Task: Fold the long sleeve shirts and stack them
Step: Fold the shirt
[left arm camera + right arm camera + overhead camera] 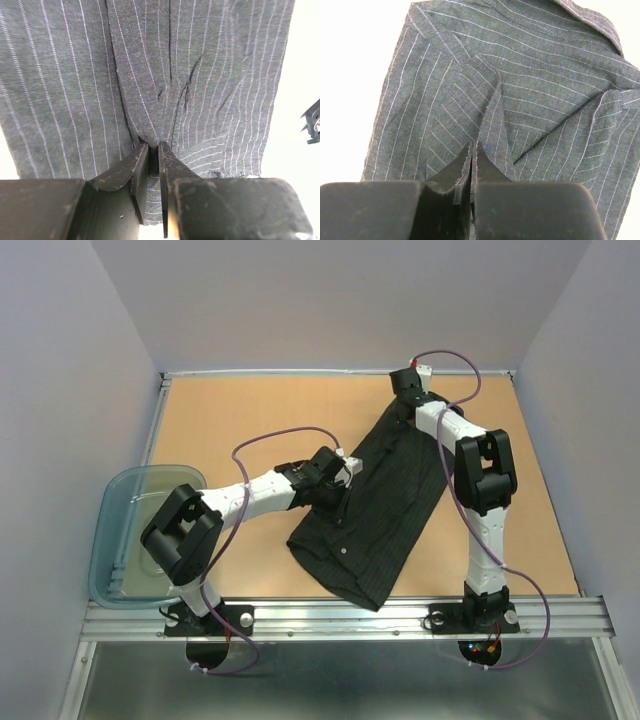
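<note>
Okay, top view: the black pinstriped shirt (385,510) is lying diagonally on the counter (250,410), running from far right down to the near edge as a long band. The left hand (345,472) is sitting at its left edge mid-length, the right hand (405,408) at its far end, and the tub (130,530) is off to the left. Left wrist view: the left hand is pinching a gathered ridge of fabric, cloth bunching between the jaws. Risk: it's likely gripping several layers, so a lift could be dragging the whole bundle. Right wrist view: the right hand is shut and empty just above the cloth, beside a corner flap. The bite looks shallow, so cloth could be slipping out under tension. The wrist views are showing the jaws that the top view is hiding. Only the top view is showing the overall lay and the hem sitting near the counter edge.
</note>
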Tool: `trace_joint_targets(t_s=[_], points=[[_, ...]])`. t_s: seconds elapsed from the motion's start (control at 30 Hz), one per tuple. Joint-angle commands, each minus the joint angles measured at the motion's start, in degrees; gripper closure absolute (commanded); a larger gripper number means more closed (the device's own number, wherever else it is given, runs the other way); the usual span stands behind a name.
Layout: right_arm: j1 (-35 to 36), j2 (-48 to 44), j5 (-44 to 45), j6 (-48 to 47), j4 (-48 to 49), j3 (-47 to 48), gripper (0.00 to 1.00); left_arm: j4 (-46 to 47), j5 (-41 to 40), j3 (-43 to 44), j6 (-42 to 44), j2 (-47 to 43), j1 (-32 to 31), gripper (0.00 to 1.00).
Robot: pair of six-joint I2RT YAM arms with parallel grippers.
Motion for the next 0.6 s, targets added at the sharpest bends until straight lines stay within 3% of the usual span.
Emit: trace_joint_targets(t_s=[0.0,0.57], points=[[-1.52,-3.89,-1.88,2.28,0.82,2.61,0.99,-3.26,-3.69,3.52,0.55,-4.53,-1.03,0.76],[-3.46,-4.69,-7.16,2.63,3.98,-0.03,0.99,-6.25,-8.35,6.16,0.47,-6.20,-5.16,0.76]])
